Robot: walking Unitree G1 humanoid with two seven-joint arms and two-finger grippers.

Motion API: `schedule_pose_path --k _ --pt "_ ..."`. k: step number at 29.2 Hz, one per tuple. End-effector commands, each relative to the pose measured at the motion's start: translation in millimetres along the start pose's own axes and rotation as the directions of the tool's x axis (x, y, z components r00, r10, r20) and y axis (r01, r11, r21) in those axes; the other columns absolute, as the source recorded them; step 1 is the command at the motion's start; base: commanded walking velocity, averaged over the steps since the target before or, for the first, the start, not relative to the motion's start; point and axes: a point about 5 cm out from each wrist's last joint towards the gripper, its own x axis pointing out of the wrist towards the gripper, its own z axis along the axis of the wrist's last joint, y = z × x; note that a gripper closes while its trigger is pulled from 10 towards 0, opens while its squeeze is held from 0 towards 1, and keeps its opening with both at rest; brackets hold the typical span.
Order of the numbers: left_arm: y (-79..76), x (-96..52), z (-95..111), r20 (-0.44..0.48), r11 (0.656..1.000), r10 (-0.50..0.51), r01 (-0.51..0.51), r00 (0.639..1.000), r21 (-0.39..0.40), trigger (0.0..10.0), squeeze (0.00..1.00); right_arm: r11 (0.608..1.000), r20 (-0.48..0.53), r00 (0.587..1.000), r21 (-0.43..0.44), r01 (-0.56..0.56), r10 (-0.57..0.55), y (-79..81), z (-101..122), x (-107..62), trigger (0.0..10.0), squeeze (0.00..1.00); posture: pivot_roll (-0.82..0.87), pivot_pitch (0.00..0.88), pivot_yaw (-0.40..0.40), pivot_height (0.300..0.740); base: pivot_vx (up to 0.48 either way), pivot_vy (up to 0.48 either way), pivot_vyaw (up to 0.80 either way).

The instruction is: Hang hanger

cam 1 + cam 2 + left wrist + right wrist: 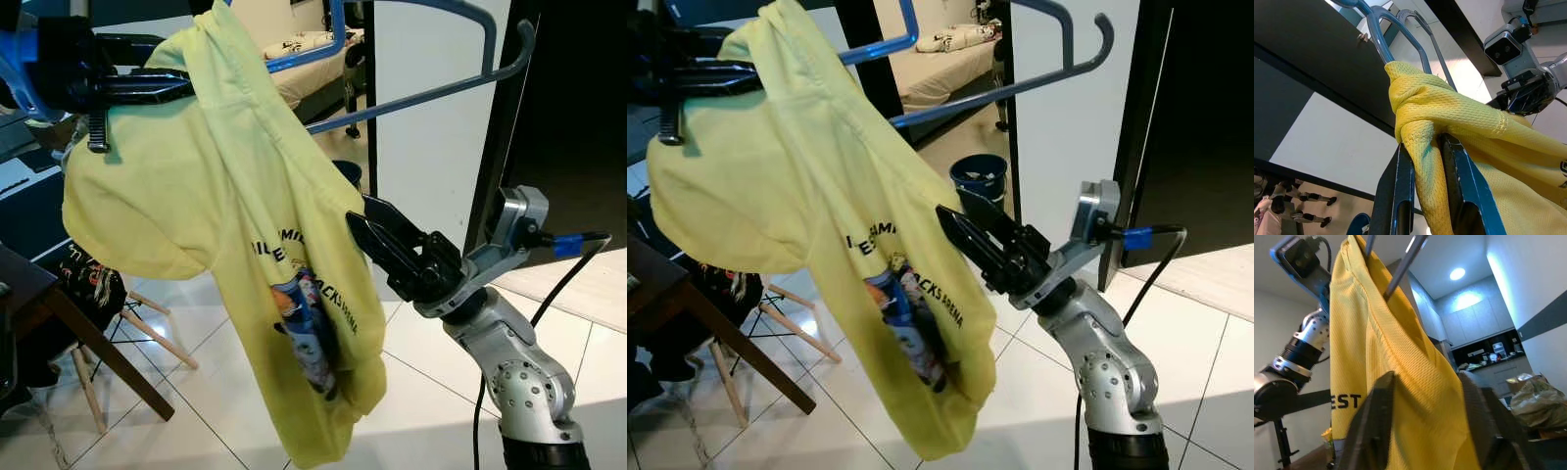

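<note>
A blue hanger (421,93) is held high, its hook (1100,39) pointing toward the white wall. A yellow printed shirt (225,196) is draped over it and hangs down in a long fold. My left gripper (1425,142) at the upper left (162,86) is shut on the hanger's shoulder through the bunched yellow cloth. My right gripper (357,210) reaches in from the right at mid height, open, its tips at the shirt's edge. In the right wrist view its fingers (1374,431) stand apart with the shirt's fabric (1415,382) between them.
A white wall panel (431,147) and dark door frame stand right behind the hook. A dark wooden table (59,313) and chair legs (147,323) are at lower left. A blue bin (980,176) sits on the tiled floor; a bed (304,59) lies beyond.
</note>
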Motion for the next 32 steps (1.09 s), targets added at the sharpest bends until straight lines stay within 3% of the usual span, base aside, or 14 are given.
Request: schedule_pose_path --k 1,14,23,24,26,27,32 --pt "3.2 -1.6 3.7 0.016 1.000 0.007 -0.007 1.000 0.010 10.0 0.00 1.000 -0.010 1.000 -0.003 0.003 -0.003 0.2 -4.4 0.7 0.0 0.00 -0.07 0.000 0.178 0.740 0.000 0.000 0.00" --pt "3.5 -2.0 4.1 0.012 1.000 0.004 -0.004 1.000 0.009 10.0 0.00 0.999 -0.065 0.997 -0.036 0.028 -0.030 -2.4 -12.1 -1.4 0.0 0.00 -0.07 0.000 0.179 0.740 0.000 0.000 0.00" --pt "2.9 -1.7 2.2 0.005 1.000 0.001 -0.001 1.000 0.002 10.0 0.00 0.994 0.033 0.994 -0.007 0.107 -0.106 -14.6 1.5 -4.5 0.0 0.00 -0.07 0.000 0.176 0.740 0.000 0.000 0.00" --pt "2.7 -1.8 1.5 0.004 1.000 0.001 -0.001 1.000 0.001 10.0 0.00 0.996 0.049 0.995 0.023 0.083 -0.084 -12.9 4.9 -7.3 10.0 1.00 -0.07 0.000 0.176 0.740 0.000 0.000 0.00" --pt "2.7 -1.8 1.5 0.004 1.000 0.001 -0.001 1.000 0.001 10.0 0.00 0.996 0.049 0.995 0.023 0.083 -0.084 -12.9 4.9 -7.3 10.0 1.00 -0.07 0.000 0.176 0.740 0.000 0.000 0.00" --pt "2.5 -1.8 1.0 0.002 1.000 0.000 0.000 1.000 0.001 10.0 0.00 0.998 0.063 0.997 0.056 0.036 -0.039 -8.0 8.4 -11.2 10.0 1.00 -0.07 0.000 0.176 0.740 0.000 0.000 0.00" --pt "2.1 -1.6 0.7 0.002 1.000 -0.004 0.004 1.000 0.000 10.0 0.00 0.995 0.027 0.996 0.063 -0.082 0.080 5.6 12.9 -25.6 10.0 1.00 -0.07 0.000 0.177 0.740 0.000 0.000 0.00"
